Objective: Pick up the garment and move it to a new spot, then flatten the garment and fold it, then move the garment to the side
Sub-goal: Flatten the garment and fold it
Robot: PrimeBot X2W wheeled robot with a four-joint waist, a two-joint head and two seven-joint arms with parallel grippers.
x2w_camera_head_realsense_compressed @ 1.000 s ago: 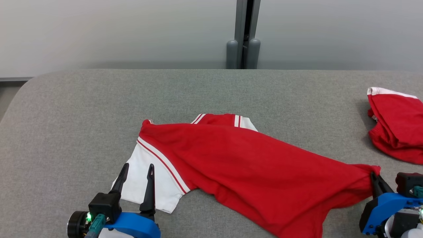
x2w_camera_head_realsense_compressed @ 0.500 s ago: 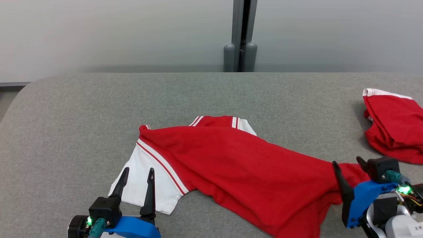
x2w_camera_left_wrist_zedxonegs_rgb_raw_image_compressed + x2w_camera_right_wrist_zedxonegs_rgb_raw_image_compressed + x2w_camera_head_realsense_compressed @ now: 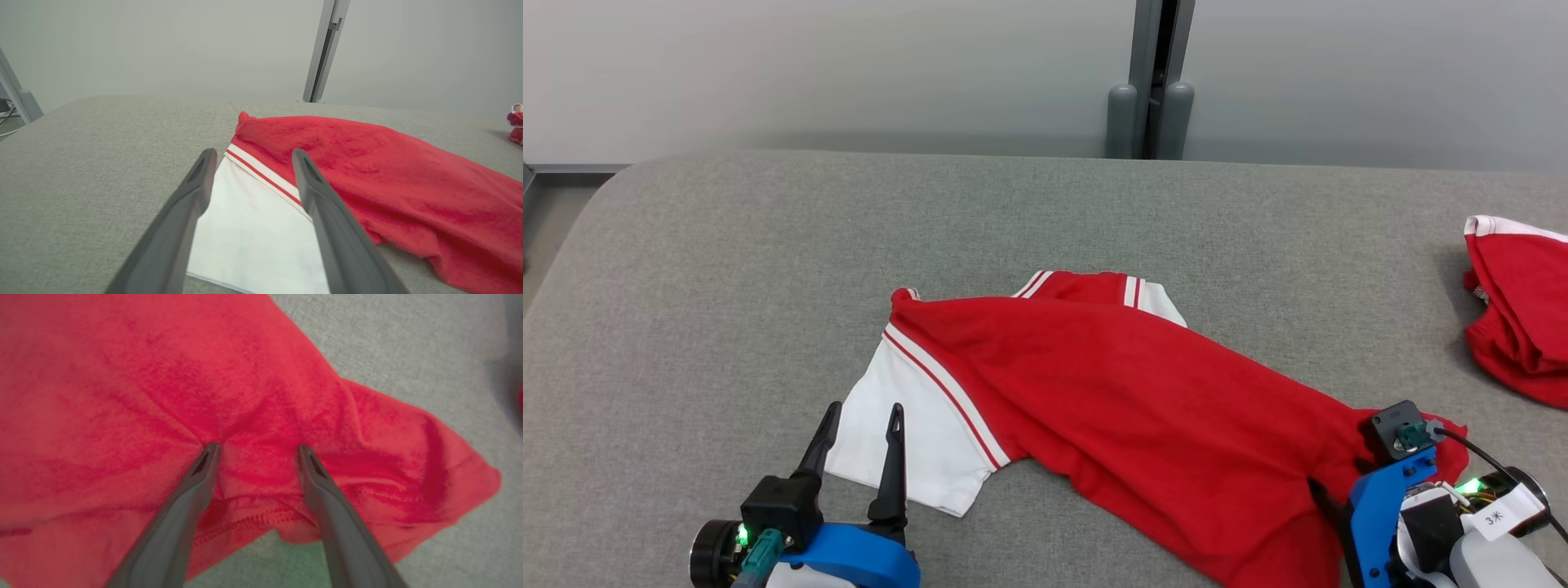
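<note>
While your right gripper (image 3: 257, 451) stands wide, its tips pressed into bunched red cloth just above the hem (image 3: 245, 524) with nothing pinched, choose the next hold before closing: a grip on the hem edge itself should, I judge, let you draw this corner out flat. Your left gripper (image 3: 862, 420) is equally wide over the white sleeve (image 3: 907, 433), so take that edge and ease both arms apart, low and gently. The garment (image 3: 1143, 408) lies rumpled midway across the grey table (image 3: 768, 245), well apart from another red garment (image 3: 1519, 327) at its right end.
</note>
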